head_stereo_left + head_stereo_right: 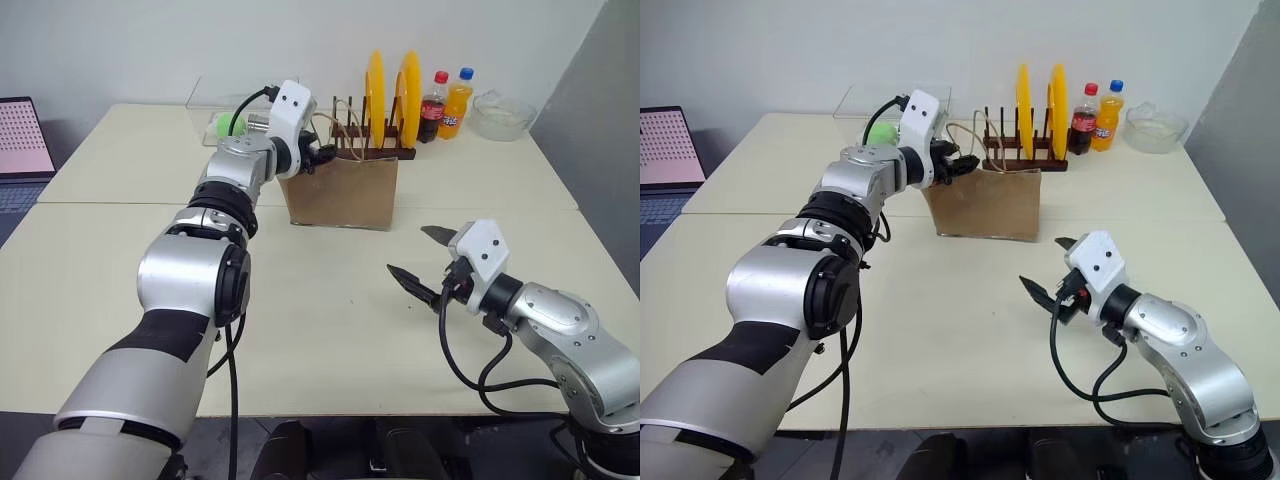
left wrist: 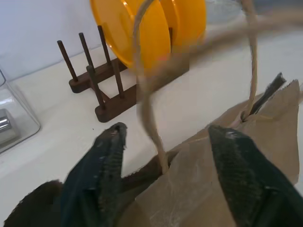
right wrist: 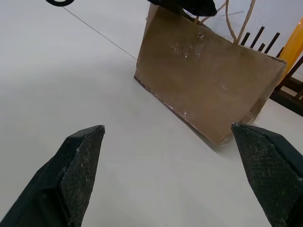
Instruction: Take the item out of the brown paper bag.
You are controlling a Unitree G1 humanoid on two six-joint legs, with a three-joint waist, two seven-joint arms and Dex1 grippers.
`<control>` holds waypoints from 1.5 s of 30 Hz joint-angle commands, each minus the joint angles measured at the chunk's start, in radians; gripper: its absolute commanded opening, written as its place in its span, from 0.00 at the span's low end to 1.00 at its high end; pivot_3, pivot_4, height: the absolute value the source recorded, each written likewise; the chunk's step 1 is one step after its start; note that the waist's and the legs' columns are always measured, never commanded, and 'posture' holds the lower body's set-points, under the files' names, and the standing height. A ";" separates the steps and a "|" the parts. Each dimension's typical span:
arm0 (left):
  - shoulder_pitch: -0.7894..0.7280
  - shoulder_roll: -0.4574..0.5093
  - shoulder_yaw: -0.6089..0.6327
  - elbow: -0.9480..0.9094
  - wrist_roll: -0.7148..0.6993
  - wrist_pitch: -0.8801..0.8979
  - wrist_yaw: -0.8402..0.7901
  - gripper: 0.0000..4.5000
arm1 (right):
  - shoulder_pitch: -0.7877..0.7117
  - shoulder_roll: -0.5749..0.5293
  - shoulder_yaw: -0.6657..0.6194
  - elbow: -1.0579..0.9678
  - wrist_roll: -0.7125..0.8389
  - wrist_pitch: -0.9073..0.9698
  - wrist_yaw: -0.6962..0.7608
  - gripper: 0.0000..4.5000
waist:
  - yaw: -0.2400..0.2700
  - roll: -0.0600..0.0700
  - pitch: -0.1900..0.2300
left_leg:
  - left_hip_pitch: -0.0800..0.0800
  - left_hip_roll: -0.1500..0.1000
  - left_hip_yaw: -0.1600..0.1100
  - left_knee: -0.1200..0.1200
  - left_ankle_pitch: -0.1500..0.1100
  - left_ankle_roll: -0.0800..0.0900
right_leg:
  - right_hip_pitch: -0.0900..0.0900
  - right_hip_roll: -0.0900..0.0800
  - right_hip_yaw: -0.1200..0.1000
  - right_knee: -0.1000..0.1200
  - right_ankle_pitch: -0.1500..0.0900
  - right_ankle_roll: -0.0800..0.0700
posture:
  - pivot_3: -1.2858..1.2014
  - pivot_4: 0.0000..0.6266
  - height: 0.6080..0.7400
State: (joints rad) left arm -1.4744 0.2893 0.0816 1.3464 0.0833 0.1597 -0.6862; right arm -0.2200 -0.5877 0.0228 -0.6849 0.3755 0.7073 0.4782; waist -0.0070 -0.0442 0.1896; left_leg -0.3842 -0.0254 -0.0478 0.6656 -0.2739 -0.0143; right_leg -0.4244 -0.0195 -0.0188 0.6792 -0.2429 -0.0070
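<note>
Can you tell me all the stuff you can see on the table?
brown paper bag: one, brown, table middle, upright
plate rack: one, dark wood, behind the bag
plates: two, yellow, standing in the rack
bottles: two, cola and orange, right of the rack
glass bowl: one, clear, far right
plastic box: one, clear, far left
laptop: one, left edge
left gripper: black, open at the bag's rim
right gripper: black, open, above the table

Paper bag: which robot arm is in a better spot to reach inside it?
The left. Its pincer is open right at the top edge of the bag, by a handle. The right pincer hangs open over the table, away from it.
</note>
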 commanded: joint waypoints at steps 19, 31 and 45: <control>0.604 0.339 0.023 -1.197 -0.256 0.316 -0.471 0.64 | -0.177 -0.049 -0.019 0.051 0.050 -0.004 0.101 0.91 | -0.024 0.001 0.000 | 0.002 0.001 0.000 0.000 0.002 -0.003 | 0.000 0.001 0.004 0.000 0.002 -0.004 | 0.52 0.24 1.00; 1.164 0.240 0.305 -2.019 -0.570 0.768 -0.066 0.64 | -0.346 -0.032 0.077 0.316 -0.099 -0.191 0.152 0.01 | -0.014 0.002 -0.001 | 0.005 0.001 0.000 0.002 0.000 0.000 | 0.004 0.001 0.004 0.001 0.000 0.000 | 0.52 0.24 1.00; 1.240 0.323 0.322 -2.151 -0.768 0.755 0.021 0.64 | -1.085 0.164 0.328 1.645 -0.561 -0.816 0.118 0.00 | -0.025 0.003 -0.001 | 0.007 0.001 0.005 -0.001 0.002 -0.002 | 0.004 0.001 0.007 0.000 0.003 -0.006 | 0.52 0.24 1.00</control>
State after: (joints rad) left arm -0.2364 0.5934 0.3979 -0.7574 -0.6528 0.9285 -0.6675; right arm -1.2396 -0.4346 0.3376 0.8356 -0.1242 -0.0201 0.6389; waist -0.0316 -0.0416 0.1886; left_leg -0.3771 -0.0242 -0.0436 0.6640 -0.2720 -0.0172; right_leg -0.4208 -0.0183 -0.0126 0.6790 -0.2395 -0.0136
